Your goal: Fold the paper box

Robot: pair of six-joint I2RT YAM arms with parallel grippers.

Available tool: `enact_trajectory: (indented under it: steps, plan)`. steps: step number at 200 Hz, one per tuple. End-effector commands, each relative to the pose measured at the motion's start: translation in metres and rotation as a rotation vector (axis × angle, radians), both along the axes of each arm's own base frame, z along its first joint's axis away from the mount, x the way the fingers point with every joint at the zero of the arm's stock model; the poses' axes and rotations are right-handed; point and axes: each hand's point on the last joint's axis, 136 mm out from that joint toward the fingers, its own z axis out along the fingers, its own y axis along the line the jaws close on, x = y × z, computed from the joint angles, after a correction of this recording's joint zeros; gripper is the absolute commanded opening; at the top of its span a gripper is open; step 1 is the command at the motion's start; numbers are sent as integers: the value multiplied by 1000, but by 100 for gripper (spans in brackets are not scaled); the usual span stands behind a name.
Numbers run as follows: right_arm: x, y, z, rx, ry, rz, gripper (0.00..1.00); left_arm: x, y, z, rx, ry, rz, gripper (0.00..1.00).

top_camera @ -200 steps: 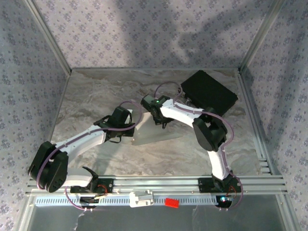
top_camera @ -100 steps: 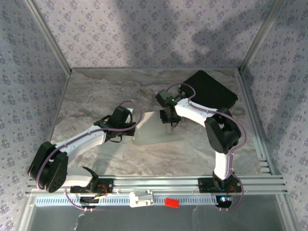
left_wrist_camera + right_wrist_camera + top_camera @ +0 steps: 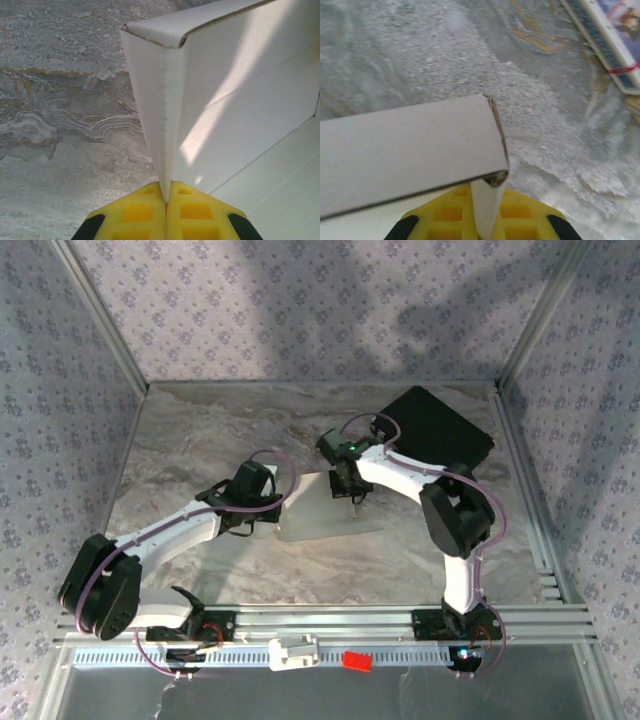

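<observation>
- L gripper (image 3: 166,200): yellow pads (image 3: 135,212) pinched tight on a thin upright wall of the paper box (image 3: 240,90). The wall rises from betw. the pads, and its top edge is folded over.
- Rest of the box spreads to that gripper's right in the wrist view: a creased white panel dropping to a flat floor panel.
- R gripper (image 3: 482,215): also clamped, w/ a narrow cardboard flap caught betw. its pads. A long box panel runs off to its left, its corner just above the fingertips.
- Marbled table (image 3: 420,60) lies beyond the R gripper. A flat printed packet (image 3: 607,30) sits well ahead & to its right.
- Overhead: the box lies betw. the two grippers. A black case (image 3: 435,430) sits beyond the R arm, apart from the box.
</observation>
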Motion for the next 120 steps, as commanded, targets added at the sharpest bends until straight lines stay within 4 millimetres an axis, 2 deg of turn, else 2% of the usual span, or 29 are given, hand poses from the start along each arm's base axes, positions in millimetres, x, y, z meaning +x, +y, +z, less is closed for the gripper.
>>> enact_trajectory:
  steps: [1,29,49,68,88,120]
  plan:
    - [-10,-60,4,-371,-32,-114,0,7,-2,13,3,-29,0,0]
    - [-11,-51,24,-481,-115,-114,0,7,-5,14,-1,-31,0,0]
    - [-16,-40,23,-494,-120,-122,0,8,-6,15,-2,-34,1,0]
    - [-21,-22,11,-377,-106,-100,0,6,-6,14,-1,-31,0,0]
    - [-19,-11,10,-246,-105,-98,0,4,-6,15,-2,-31,-1,0]
    - [-15,-12,9,-126,-60,-107,0,1,-4,14,0,-31,-2,0]
